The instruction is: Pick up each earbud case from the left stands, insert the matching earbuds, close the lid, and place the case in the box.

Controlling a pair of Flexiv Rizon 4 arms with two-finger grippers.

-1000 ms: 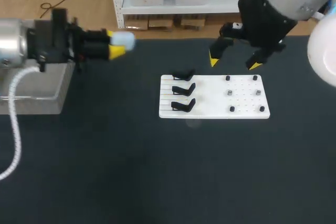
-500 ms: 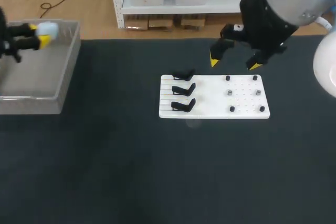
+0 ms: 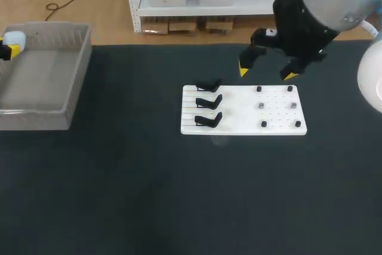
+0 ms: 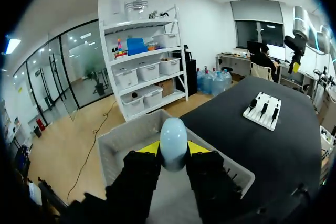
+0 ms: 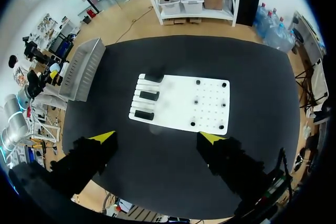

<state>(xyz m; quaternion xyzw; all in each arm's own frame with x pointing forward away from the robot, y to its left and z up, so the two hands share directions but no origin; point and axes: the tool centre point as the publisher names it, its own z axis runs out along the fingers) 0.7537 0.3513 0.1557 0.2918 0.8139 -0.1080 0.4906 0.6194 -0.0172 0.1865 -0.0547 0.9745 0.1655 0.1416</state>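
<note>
Over the dark bench (image 3: 179, 195), the left fingers (image 4: 148, 149) have swung out to the one grey plastic box (image 3: 76, 70). They squeeze the one pale blue egg-shaped case (image 4: 173, 140) above it, so it looks ready to drop in. The right fingers (image 3: 243, 68) hang spread over one white board (image 3: 239, 111) with three empty black stands (image 3: 209, 102) and six tiny pegs (image 3: 261, 106).
</note>
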